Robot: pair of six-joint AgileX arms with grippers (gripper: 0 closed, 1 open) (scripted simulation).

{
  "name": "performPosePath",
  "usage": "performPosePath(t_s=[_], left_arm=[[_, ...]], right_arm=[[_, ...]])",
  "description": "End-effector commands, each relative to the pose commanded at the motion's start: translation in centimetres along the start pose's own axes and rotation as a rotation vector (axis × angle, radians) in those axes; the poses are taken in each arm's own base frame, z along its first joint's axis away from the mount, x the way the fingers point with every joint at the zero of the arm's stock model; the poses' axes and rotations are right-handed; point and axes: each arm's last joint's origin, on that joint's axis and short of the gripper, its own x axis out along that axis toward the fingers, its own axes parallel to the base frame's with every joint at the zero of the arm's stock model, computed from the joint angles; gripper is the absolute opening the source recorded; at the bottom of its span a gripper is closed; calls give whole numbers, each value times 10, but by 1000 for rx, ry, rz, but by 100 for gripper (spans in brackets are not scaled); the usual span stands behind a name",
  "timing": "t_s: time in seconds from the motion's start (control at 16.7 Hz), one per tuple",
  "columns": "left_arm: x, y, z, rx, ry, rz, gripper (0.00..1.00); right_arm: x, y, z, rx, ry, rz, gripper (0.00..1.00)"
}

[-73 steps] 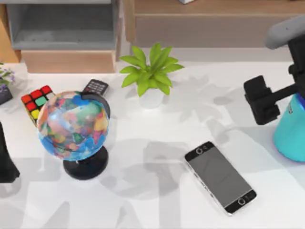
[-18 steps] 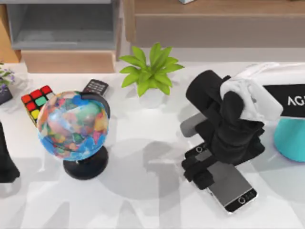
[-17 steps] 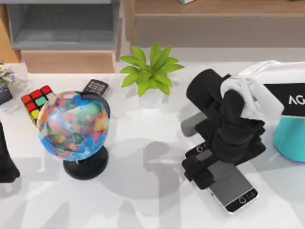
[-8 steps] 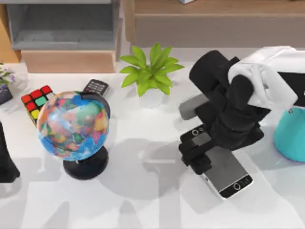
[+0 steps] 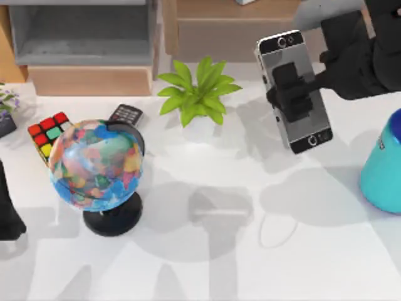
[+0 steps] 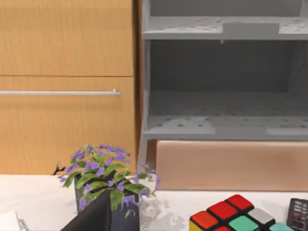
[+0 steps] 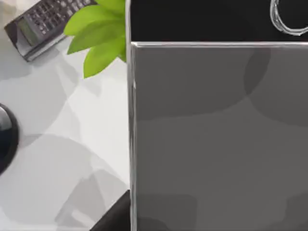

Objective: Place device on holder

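I work at a white table (image 5: 188,269) mottled with soft grey shadows. Behind it stand a grey open shelf (image 5: 81,34) and wooden cabinets (image 5: 250,25). On the left side of the table a globe (image 5: 96,164) sits on its black stand, with a colour cube (image 5: 49,133) and a small black keypad (image 5: 126,115) just behind it. A green plant in a white pot (image 5: 197,94) stands near the middle at the back, a pot of purple flowers (image 6: 106,180) sits at the far left edge, and a teal holder (image 5: 383,166) stands at the right edge.

A second ago the phone lay flat on the table at the front right, with my right gripper lowered over it. Now that spot is bare apart from shadows, and the phone (image 5: 293,89) is up in the air toward the back right, above the table's rear edge, screen facing up and its home button end nearest the front.

My right gripper (image 5: 292,94) has the phone clamped across its middle, one black finger lying over the screen, the fingers closed to the phone's width. In the right wrist view the grey screen (image 7: 216,139) sits close, with the keypad (image 7: 45,24) and green leaves beyond its edge.

My left arm (image 5: 9,210) is parked at the table's left edge.
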Motion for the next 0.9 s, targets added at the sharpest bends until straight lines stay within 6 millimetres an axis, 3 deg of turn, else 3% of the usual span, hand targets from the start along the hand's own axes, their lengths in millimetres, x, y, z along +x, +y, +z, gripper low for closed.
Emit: performPosePath(t_s=[0.18,0.42,0.66,0.9], left_arm=[[0,0,0,0,0,0,100],[0,0,0,0,0,0,100],[0,0,0,0,0,0,100],[0,0,0,0,0,0,100]], right_arm=[[-49,-25,6,4,-223,-7,0],[-100,-61,-8,-12,-445,-76,0],[-129,-96,-38,-26,-558,-198,0],[-146,-128,-76,-17,-595,-352,0]])
